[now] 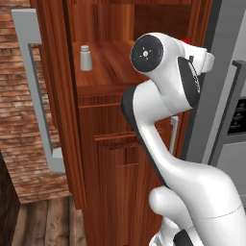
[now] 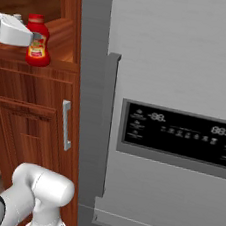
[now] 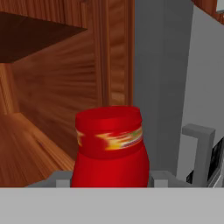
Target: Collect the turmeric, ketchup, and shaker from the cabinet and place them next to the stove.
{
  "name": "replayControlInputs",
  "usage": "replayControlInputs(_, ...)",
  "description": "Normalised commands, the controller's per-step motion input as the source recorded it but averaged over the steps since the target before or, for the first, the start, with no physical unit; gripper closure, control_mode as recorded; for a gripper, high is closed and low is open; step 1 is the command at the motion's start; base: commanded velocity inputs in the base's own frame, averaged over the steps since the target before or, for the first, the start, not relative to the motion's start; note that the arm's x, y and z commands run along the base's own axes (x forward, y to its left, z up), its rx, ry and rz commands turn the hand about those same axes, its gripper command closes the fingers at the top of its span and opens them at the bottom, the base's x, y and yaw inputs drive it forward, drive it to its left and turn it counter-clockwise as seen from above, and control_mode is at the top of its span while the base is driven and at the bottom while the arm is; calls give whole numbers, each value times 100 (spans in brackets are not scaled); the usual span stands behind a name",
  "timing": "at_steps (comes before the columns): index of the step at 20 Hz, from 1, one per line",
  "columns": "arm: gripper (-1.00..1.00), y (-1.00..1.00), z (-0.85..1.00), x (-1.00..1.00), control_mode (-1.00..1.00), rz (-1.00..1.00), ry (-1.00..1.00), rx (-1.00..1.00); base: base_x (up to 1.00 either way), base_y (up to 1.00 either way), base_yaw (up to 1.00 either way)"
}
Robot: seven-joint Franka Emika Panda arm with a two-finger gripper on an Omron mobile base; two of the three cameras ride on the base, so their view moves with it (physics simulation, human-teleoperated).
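The robot is taking the ketchup out of the cabinet.

The ketchup (image 2: pixel 38 44) is held up straight in front of the shelf niche of the cabinet (image 1: pixel 120 158), near its right wall. The gripper (image 3: pixel 109 178) is sitting around the bottle's upper-middle part, with one finger showing on each side. The fingers look right against the bottle, but I cannot tell how firmly they are squeezing it. The shaker (image 1: pixel 85 58) is waiting further left on the shelf, well apart from the ketchup. If the grip is too loose, the smooth round bottle could be slipping out and falling when the arm lifts. If the arm pulls back crooked, the bottle could be bumping the cabinet wall beside it.
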Motion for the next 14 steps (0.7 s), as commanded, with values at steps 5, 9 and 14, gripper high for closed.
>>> replayControlInputs(5,100,-64,-18,-99,-100,14,2,-3,0,0,0)
replayControlInputs(9,100,-71,-25,-88,-100,13,0,-2,0,0,0)
replayControlInputs(14,100,-29,-30,-50,-100,4,2,-2,0,0,0)
